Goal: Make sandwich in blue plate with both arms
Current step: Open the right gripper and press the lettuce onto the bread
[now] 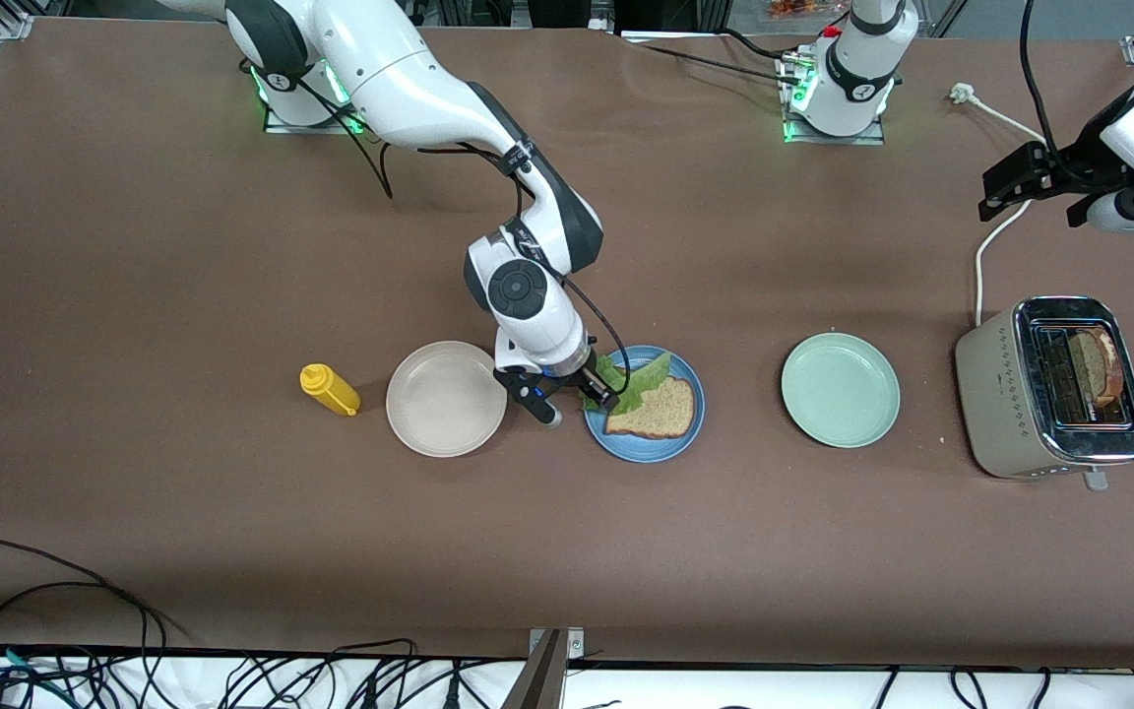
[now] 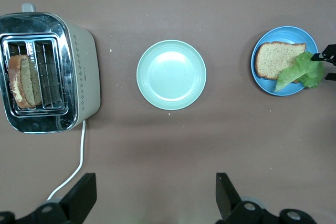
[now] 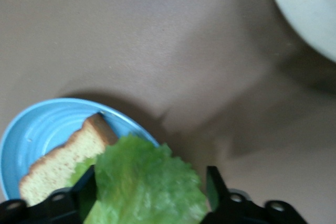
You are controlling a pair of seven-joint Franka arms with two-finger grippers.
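Brown table [image 1: 183,295]: right claw [image 1: 577,402] open over lettuce [image 1: 631,384], blue plate [image 1: 670,448]; left claw [image 2: 152,198] open, waiting.

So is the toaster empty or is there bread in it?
Not empty. One slot of the toaster holds a bread slice; the other slot looks empty.

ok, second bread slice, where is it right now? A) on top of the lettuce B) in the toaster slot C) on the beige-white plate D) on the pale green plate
B: the front and left wrist views show a bread slice standing in the toaster, while the pale green plate and beige-white plate are bare and only one slice lies on the blue plate with the lettuce.
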